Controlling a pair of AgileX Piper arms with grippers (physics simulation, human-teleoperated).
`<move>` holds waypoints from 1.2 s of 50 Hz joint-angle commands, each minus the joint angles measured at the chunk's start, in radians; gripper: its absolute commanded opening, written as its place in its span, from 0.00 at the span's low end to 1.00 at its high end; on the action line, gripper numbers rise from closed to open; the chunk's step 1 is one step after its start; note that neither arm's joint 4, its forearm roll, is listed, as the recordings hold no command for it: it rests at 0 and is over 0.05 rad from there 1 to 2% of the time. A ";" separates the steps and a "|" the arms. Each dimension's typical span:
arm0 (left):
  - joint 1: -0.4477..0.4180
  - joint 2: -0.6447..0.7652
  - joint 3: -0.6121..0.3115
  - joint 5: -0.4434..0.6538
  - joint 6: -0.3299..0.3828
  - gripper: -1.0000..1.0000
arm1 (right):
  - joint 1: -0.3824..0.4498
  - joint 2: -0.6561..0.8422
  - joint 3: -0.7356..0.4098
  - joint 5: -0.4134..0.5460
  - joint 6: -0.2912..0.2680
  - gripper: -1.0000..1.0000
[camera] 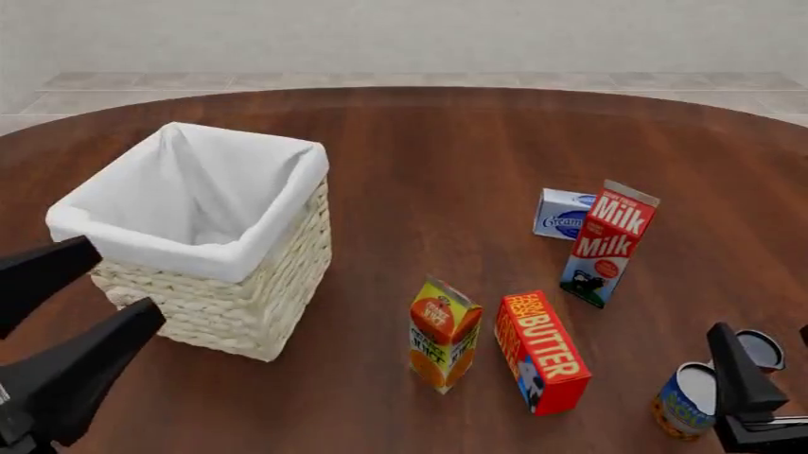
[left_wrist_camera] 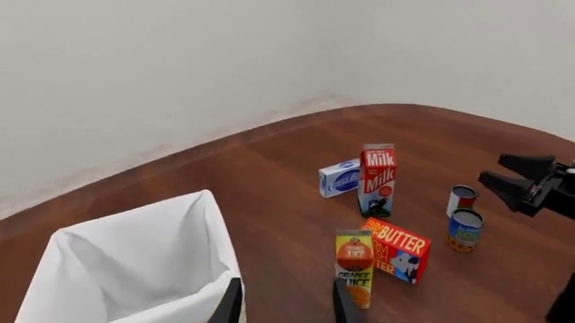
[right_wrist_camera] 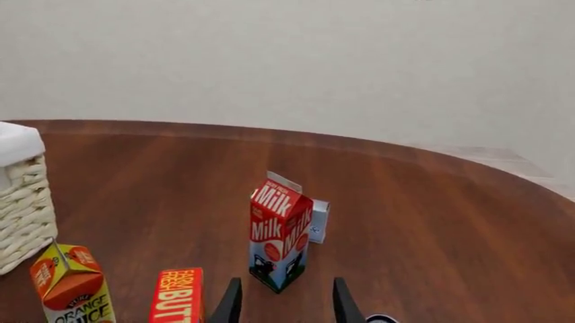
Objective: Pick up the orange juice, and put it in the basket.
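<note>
Nearest the camera in the front view, the left gripper (camera: 57, 326) reaches in low, its two dark fingers spread wide with nothing between them, sitting just on the near side of the basket (camera: 272, 284) and apart from it. The right gripper (camera: 758, 397) pokes in low as well; only one upright finger shows clearly there, but its wrist view shows both fingertips (right_wrist_camera: 229, 303) parted with bare tabletop between them, so it is open and empty too, just beside two cans (camera: 688, 402). Next out, the juice (camera: 444, 334) stands upright on the wooden table (camera: 442, 151), to the right of the basket and well clear of its wicker wall, untouched by either arm. Just right of the juice, close but not touching, stands the butter (camera: 543, 352), a red box angled on the table. Farther from the juice, beyond and right of the butter, the milk (camera: 608, 243) stands upright, with a small blue-and-white box (camera: 562, 214) right behind it. The basket is upright, its white lining (camera: 189, 194) folded over the rim, and it reaches farther back than the juice.
</note>
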 commanded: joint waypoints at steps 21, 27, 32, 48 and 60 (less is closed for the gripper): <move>-0.148 0.399 0.046 -0.344 -0.055 1.00 | 0.011 0.003 0.001 0.001 -0.014 1.00; -0.165 0.477 0.072 -0.424 -0.070 1.00 | 0.013 0.003 0.001 0.002 -0.013 1.00; -0.178 0.562 0.085 -0.494 -0.079 1.00 | 0.015 0.003 0.001 0.002 -0.014 1.00; -0.211 0.803 0.063 -0.654 -0.102 1.00 | 0.014 0.005 0.001 0.002 0.001 1.00; -0.221 0.960 0.033 -0.740 -0.118 1.00 | 0.014 0.006 0.001 0.004 0.010 1.00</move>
